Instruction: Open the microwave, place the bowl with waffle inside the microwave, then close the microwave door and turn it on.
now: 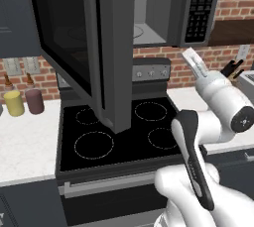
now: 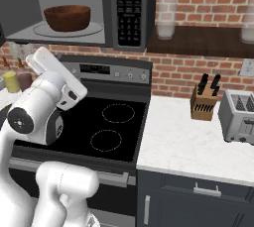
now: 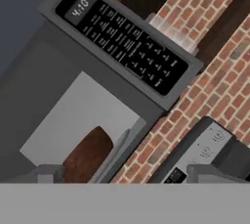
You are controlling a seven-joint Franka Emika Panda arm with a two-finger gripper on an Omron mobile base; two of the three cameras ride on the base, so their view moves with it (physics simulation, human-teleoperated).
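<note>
Inside the open microwave (image 2: 74,8), a round reddish-brown bowl (image 2: 67,18); tool (image 1: 194,64) spread wide, empty.

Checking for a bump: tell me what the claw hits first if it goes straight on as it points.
Most likely the microwave: the open claw aims at the grey frame between its cavity and keypad strip. The bowl inside sits off that line. Depth is hard to judge.

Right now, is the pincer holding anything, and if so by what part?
Nothing is held. The pincer is open and empty, and the bowl already sits inside the microwave, apart from it.
</note>
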